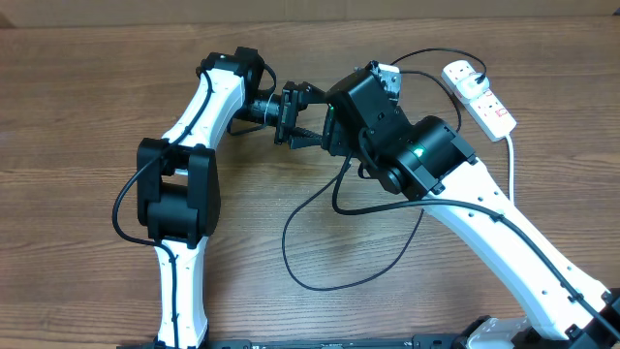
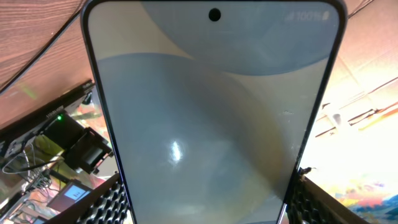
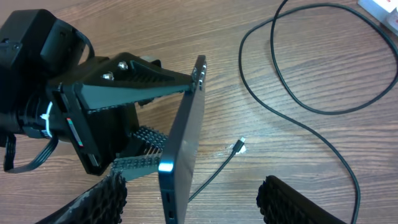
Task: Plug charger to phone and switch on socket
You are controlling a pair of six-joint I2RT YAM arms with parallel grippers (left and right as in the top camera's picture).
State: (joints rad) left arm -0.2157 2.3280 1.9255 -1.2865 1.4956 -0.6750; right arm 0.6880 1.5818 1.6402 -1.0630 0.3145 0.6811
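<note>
Over the wood-grain table, L gripper clamps the slim, glassy phone on edge betw. ribbed black pads. R gripper stands wide, holding nothing. The charger, a thin black cable, loops on the table w/ its small tip near the phone. The white oblong socket lies far right.
</note>
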